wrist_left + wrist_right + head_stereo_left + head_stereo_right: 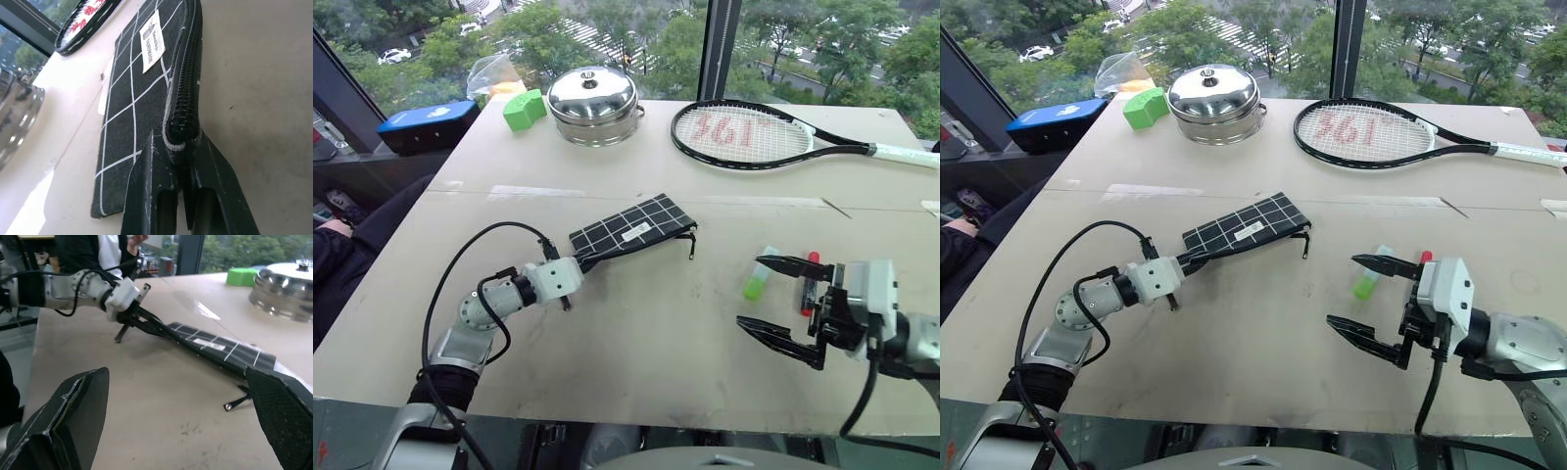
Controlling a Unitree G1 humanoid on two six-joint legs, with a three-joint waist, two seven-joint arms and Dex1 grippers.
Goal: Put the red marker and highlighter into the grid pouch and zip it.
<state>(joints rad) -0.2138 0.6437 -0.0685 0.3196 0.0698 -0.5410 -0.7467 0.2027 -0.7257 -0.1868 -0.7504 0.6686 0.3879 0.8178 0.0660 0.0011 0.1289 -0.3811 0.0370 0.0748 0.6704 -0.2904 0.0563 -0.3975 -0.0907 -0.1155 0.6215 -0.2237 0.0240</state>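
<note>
Left tool pinches the grid pouch by its near corner. Right tool gapes wide, highlighter at its eleven o'clock.

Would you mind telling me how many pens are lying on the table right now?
2. The highlighter and the red marker lie side by side on the table's right part, just beyond the open right gripper, which partly hides the marker.

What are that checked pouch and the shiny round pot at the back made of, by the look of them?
The grid pouch looks like woven black fabric: matte, with white grid lines, a sewn-on label and a toothed zipper edge. The lidded pot looks like polished metal, probably stainless steel: it mirrors the window light.
</note>
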